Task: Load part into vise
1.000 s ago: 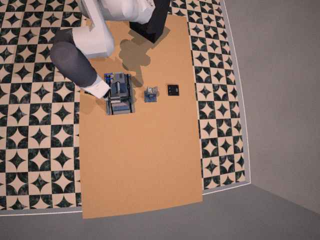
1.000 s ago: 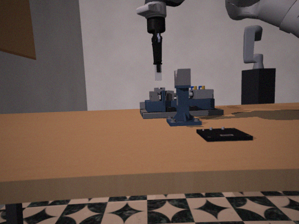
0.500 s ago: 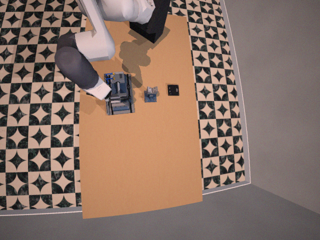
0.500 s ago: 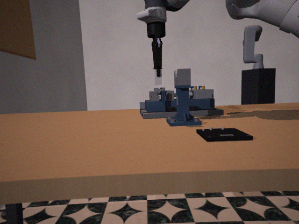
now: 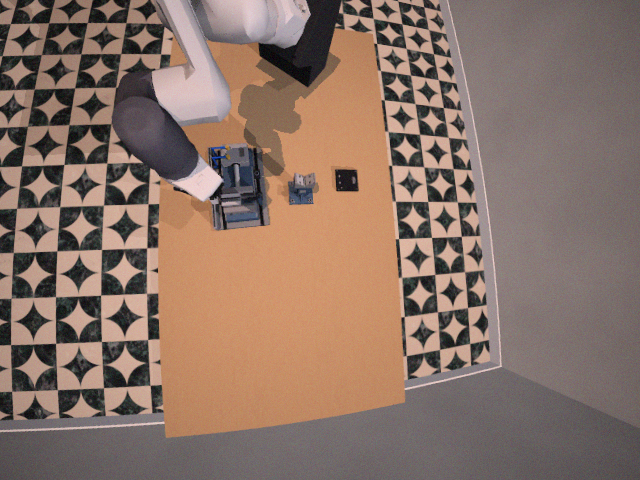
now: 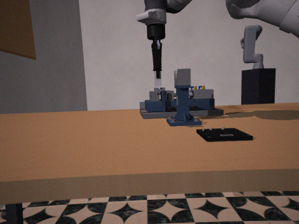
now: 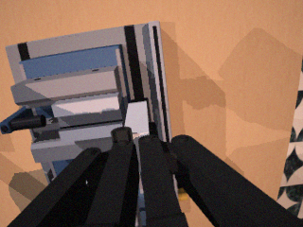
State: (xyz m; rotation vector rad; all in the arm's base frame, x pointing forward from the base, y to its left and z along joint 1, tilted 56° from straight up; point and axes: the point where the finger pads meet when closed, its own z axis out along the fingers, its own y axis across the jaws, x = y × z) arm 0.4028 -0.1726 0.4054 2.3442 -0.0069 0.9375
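The vise (image 5: 240, 188) (image 6: 207, 112) (image 7: 70, 63) stands open on the table. A pale block that looks like the part (image 7: 85, 106) lies between its jaws. A dark short rod (image 7: 26, 123), the work stop, points at the block's far end. My gripper (image 6: 158, 83) (image 7: 139, 116) is shut with nothing between its fingers. It hangs upright with its pale tips just above the jaws, at the near end of the block. The black infeed plate (image 5: 346, 179) (image 6: 224, 133) is bare.
The blue V-block (image 5: 301, 188) (image 6: 182, 96) stands between the vise and the infeed plate, with nothing in it. The air cylinder (image 6: 202, 93) sits at the vise's far end. The arm's black base (image 6: 258, 85) stands at the back of the table.
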